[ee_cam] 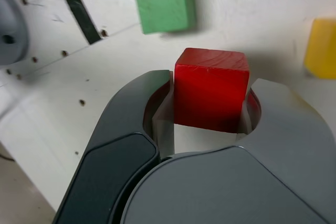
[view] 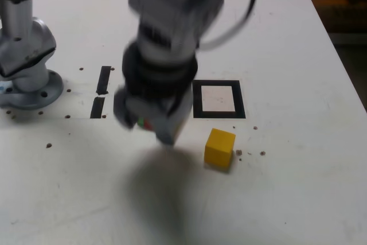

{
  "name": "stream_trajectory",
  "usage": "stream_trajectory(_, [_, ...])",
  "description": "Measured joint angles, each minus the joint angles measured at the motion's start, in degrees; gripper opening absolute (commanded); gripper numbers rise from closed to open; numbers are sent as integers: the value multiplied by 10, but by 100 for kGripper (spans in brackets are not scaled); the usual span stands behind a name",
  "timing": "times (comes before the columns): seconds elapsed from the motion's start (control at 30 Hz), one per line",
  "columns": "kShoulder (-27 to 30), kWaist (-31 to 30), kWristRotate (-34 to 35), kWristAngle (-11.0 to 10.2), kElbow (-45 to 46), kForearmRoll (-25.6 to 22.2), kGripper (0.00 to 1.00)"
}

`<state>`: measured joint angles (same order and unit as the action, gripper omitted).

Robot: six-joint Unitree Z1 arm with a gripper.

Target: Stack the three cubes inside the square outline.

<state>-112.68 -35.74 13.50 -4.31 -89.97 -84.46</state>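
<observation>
No text, label, brand or number can be read in either view. The only signs are black markings on the tabletop (view: 304,159): a thick square outline (view: 219,115) right of centre in the exterior view, and two short black bars (view: 104,80) left of centre there.

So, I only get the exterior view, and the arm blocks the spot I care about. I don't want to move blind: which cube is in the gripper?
Observer: The red cube. The gripper is closed on it, one pad on each side.
Operator: Is the green cube caught in there too?
Observer: No, the green cube is outside the fingers, with a gap of bare table between it and the red one.
Operator: Is the red one's top covered by anything?
Observer: No, its top face is bare, with wood grain showing.
</observation>
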Motion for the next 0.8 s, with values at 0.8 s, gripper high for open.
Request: stream_trajectory(0.8, [-74,217,26,19,-73,50,11])
